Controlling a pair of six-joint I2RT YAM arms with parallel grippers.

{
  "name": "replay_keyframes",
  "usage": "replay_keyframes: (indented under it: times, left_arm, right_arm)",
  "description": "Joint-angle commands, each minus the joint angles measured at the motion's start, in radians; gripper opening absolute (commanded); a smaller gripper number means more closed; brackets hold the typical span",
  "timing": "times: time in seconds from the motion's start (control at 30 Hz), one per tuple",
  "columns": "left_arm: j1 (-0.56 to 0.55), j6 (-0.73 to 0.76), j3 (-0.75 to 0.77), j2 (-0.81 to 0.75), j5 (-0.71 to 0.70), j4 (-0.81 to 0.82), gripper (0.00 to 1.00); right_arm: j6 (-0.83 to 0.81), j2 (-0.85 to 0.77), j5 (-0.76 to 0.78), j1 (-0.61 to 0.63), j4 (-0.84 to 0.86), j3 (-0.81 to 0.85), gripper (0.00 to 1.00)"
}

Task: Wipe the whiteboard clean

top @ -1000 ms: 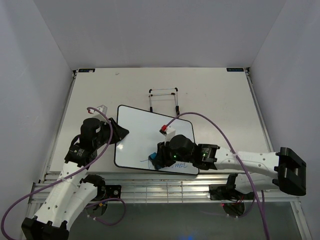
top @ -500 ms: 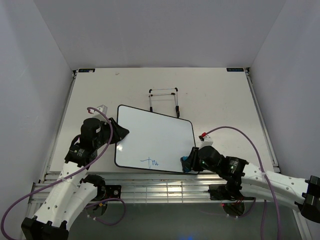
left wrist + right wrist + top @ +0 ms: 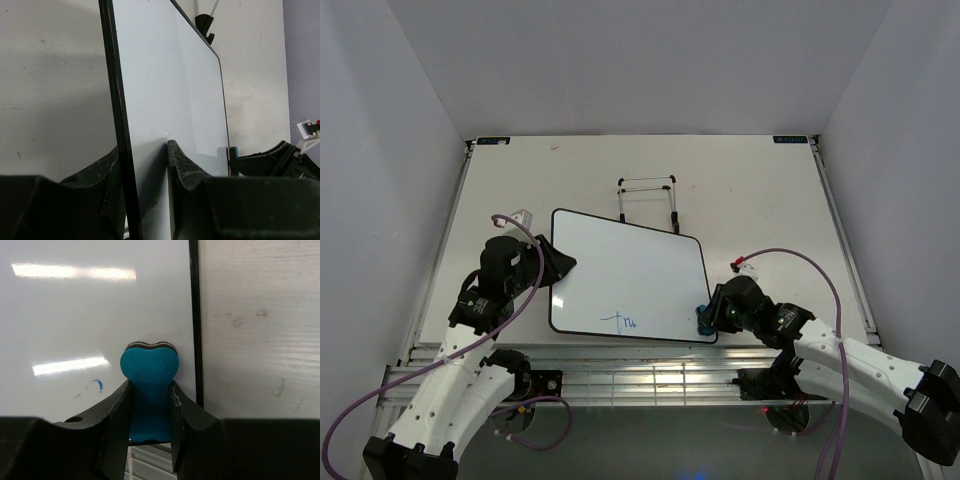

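The whiteboard (image 3: 625,275) is propped at a slant on the table, white with a thin black rim. A small blue scrawl (image 3: 622,322) sits near its front edge. My left gripper (image 3: 560,264) is shut on the board's left edge; in the left wrist view the whiteboard (image 3: 165,85) runs away from my left gripper (image 3: 142,150), one finger on each face. My right gripper (image 3: 703,318) is at the board's front right corner, shut on the blue bone-shaped eraser (image 3: 149,390). The eraser's head rests on the whiteboard (image 3: 100,305) just inside its right rim, held by my right gripper (image 3: 150,395). A faint blue mark (image 3: 98,385) lies left of it.
A thin grey metal easel stand (image 3: 648,195) lies just behind the board's far edge. The table's front rail (image 3: 620,370) runs right under the board's near edge. A small white block (image 3: 524,216) sits on the left arm's wrist.
My right gripper swept the eraser from the middle of the board's front part rightward to the front right corner. The writing to the right of the scrawl is gone. The left gripper held still.
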Motion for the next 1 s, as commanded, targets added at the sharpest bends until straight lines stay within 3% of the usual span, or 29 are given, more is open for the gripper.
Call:
replay_keyframes:
  times: [0.0, 0.1, 0.2, 0.23, 0.3, 0.37, 0.67, 0.87, 0.97]
  left_arm:
    - [0.001, 0.158, 0.019, -0.012, -0.140, 0.023, 0.00]
    - [0.001, 0.161, 0.016, -0.009, -0.134, 0.026, 0.00]
    - [0.001, 0.166, 0.015, 0.002, -0.105, 0.035, 0.00]
    - [0.001, 0.166, 0.016, 0.004, -0.098, 0.035, 0.00]
    - [-0.001, 0.168, 0.016, 0.008, -0.093, 0.037, 0.00]
    - [-0.001, 0.168, 0.013, 0.005, -0.091, 0.038, 0.00]
    - [-0.006, 0.168, 0.012, 0.001, -0.098, 0.038, 0.00]
    - [-0.006, 0.168, 0.012, -0.002, -0.101, 0.038, 0.00]
    - [-0.007, 0.168, 0.013, -0.005, -0.107, 0.037, 0.00]
  right_arm:
    - [-0.062, 0.030, 0.024, -0.017, -0.188, -0.034, 0.08]
    - [-0.097, 0.036, 0.026, -0.019, -0.193, -0.003, 0.08]
    - [-0.177, 0.079, -0.154, -0.018, -0.008, -0.009, 0.08]
    - [-0.189, 0.126, -0.281, -0.018, 0.113, -0.009, 0.08]
    - [-0.181, 0.178, -0.348, 0.017, 0.215, 0.009, 0.08]
    - [-0.177, 0.269, -0.318, 0.068, 0.249, 0.069, 0.08]
    - [-0.180, 0.698, -0.215, 0.436, 0.210, 0.625, 0.08]
    - [-0.206, 0.918, -0.219, 0.535, 0.148, 0.915, 0.08]
    - [-0.212, 0.949, -0.178, 0.536, 0.089, 0.933, 0.08]
